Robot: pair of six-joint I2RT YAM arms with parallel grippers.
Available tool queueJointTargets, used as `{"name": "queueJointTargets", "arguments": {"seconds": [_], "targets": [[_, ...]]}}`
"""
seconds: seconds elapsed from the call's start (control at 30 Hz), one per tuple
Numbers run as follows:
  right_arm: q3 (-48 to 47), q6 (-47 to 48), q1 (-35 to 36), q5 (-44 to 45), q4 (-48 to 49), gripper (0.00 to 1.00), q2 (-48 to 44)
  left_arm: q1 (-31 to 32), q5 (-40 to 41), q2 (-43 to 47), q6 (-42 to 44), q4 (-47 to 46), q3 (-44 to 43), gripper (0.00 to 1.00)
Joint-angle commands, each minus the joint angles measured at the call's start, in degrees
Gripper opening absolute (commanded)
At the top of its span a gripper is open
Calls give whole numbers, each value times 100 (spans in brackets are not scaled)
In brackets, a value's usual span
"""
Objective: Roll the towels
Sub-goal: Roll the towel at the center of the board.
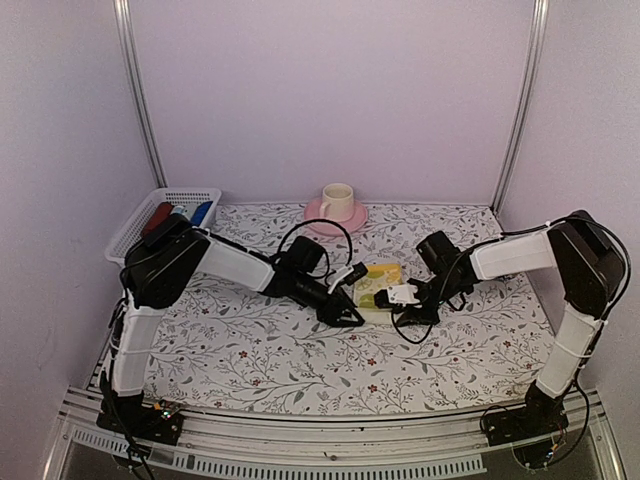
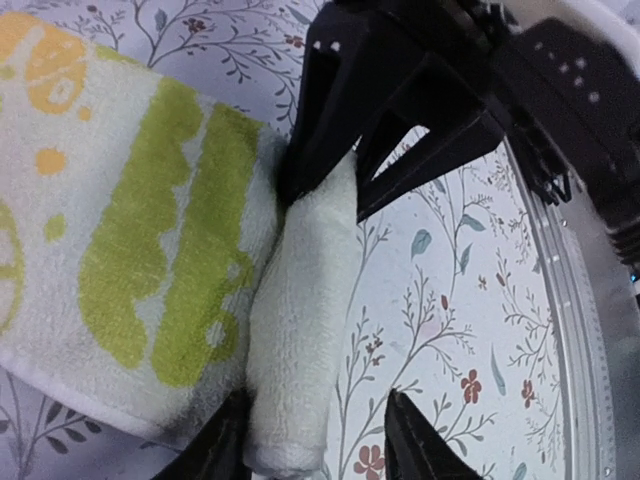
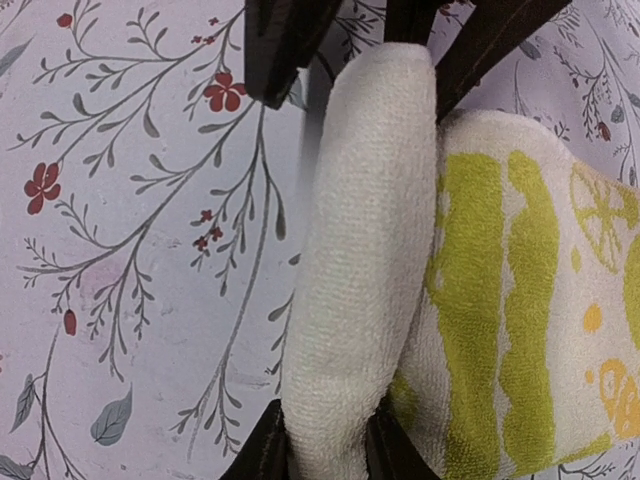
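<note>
A pale yellow towel [image 1: 382,277] with green printed marks lies mid-table, its near edge rolled into a thick fold [image 3: 365,250]. My right gripper [image 3: 325,450] is closing on one end of that roll, a finger on each side of the cloth. My left gripper [image 2: 315,445] straddles the other end and stands open: the roll [image 2: 300,340] rests against one finger [image 2: 215,445], with bare table between it and the other finger [image 2: 425,445]. In the top view the left gripper [image 1: 356,312] and right gripper [image 1: 390,298] are at opposite ends of the towel's front edge.
A white basket [image 1: 135,225] at the back left holds dark red and blue cloth rolls. A pink saucer with a cream cup [image 1: 336,205] stands at the back centre. The floral tablecloth [image 1: 300,370] covers the table. Walls and metal posts close in the sides.
</note>
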State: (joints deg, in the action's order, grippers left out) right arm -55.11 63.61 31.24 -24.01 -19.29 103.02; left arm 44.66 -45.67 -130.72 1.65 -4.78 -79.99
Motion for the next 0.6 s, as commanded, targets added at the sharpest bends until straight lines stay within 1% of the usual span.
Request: {"name": "queueJointTargets", "arguments": {"seconds": [0.0, 0.07, 0.13, 0.2, 0.3, 0.4, 0.5, 0.57], "targets": [[-133, -121, 34, 175, -104, 22, 210, -186, 553, 417, -3, 83, 417, 52], [-206, -171, 35, 150, -162, 17, 247, -192, 659, 625, 45, 33, 535, 56], [-243, -182, 31, 64, -235, 12, 235, -195, 807, 790, 149, 37, 634, 64], [-266, -158, 31, -14, -318, 10, 212, -197, 940, 947, 331, 0, 769, 71], [-308, -118, 24, -135, -460, 9, 221, -194, 1102, 1262, 696, -407, 1209, 80], [-424, -89, 11, -328, -689, 8, 296, -130, 1513, 1666, 1223, -1168, 1833, 82], [-618, -71, -64, -653, -1013, 8, 404, 79, 2269, 2024, 1882, -1640, 2201, 81], [-783, -22, -133, -892, -1371, 8, 496, 336, 2725, 2135, 2391, -1998, 2450, 81]]}}
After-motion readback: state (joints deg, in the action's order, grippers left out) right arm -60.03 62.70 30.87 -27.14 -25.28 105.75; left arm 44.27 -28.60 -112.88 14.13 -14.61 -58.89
